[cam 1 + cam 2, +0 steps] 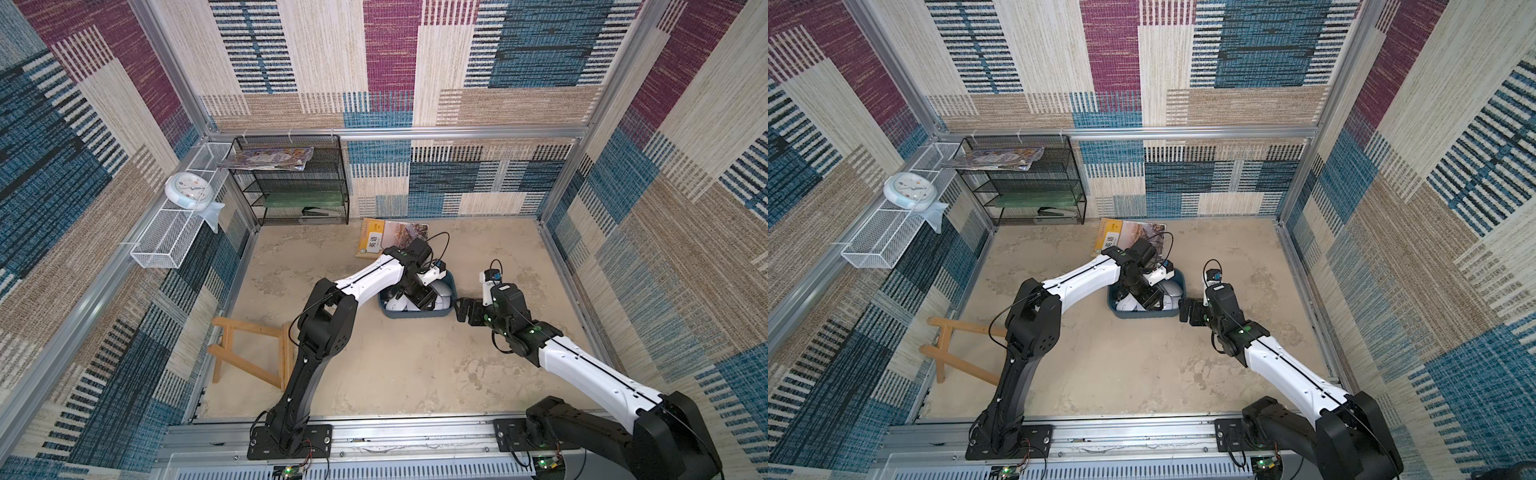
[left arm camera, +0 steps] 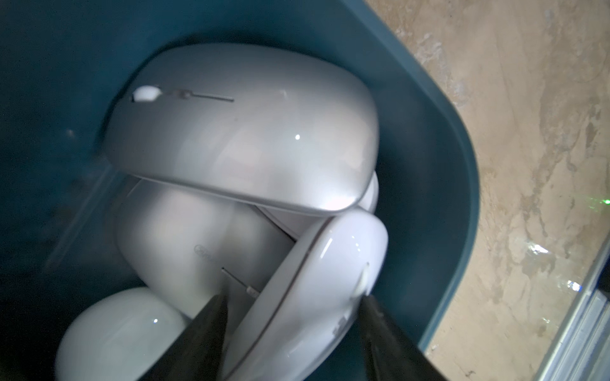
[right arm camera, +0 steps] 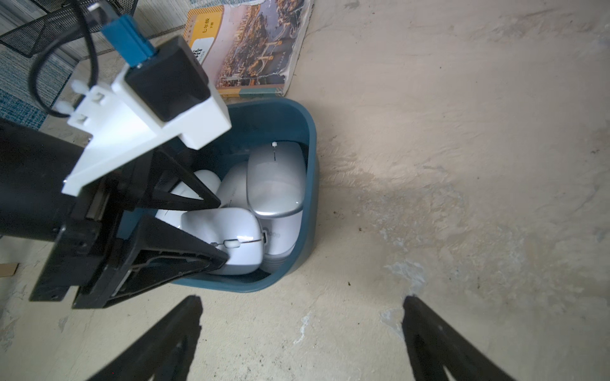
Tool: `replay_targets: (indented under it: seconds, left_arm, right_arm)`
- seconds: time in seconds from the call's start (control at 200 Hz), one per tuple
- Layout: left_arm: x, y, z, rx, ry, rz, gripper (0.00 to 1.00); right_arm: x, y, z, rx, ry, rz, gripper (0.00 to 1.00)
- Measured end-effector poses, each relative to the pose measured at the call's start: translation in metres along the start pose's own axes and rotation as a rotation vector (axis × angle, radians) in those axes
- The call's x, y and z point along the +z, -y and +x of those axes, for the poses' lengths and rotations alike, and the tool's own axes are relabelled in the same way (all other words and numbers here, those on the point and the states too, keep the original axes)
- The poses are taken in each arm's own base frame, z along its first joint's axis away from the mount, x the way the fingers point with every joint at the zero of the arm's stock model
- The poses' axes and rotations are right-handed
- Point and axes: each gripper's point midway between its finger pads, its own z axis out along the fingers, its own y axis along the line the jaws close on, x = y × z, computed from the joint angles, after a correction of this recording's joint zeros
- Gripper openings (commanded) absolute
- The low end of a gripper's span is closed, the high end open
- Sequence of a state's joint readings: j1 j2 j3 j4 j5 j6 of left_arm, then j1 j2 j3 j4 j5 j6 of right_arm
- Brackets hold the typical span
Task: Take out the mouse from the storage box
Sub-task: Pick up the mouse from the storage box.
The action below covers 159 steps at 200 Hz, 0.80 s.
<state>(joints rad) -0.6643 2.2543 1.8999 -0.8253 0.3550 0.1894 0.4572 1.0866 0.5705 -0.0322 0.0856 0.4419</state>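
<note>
Glossy white oval mouse (image 2: 317, 297) in dark teal rounded plastic storage box (image 2: 429, 165), tipped on edge, wheel face toward wall, long axis along it; left gripper (image 2: 292, 298) straddles it, grip unclear; right gripper (image 3: 302, 298) spread wide.

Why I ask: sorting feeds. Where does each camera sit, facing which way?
Top view: high above the arm bases, looking down; both arms, left gripper in storage box.
Top view: alongside, same aim; both arms, right gripper beside box.
Left wrist: on left arm, looking into box; fingertips flank a tilted mouse.
Right wrist: on right arm, facing box from outside; own open fingertips.
Shared: both wrist views show that mouse.
</note>
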Motion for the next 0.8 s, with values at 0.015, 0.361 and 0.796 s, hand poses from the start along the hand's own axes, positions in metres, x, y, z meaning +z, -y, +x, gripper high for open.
replay_targets:
  seconds: [0.015, 0.361, 0.796]
  left_arm:
    - [0.000, 0.000, 0.000, 0.001, 0.001, 0.000, 0.51]
    - [-0.012, 0.011, 0.006, -0.024, 0.023, 0.021, 0.45]
    - [0.007, -0.003, 0.003, -0.036, 0.021, -0.010, 0.56]
  right_arm:
    - [0.000, 0.000, 0.000, 0.000, 0.000, 0.000, 0.98]
    - [0.011, 0.012, -0.005, 0.038, -0.022, 0.098, 0.98]
    - [0.013, 0.012, -0.011, 0.057, -0.019, 0.116, 0.98]
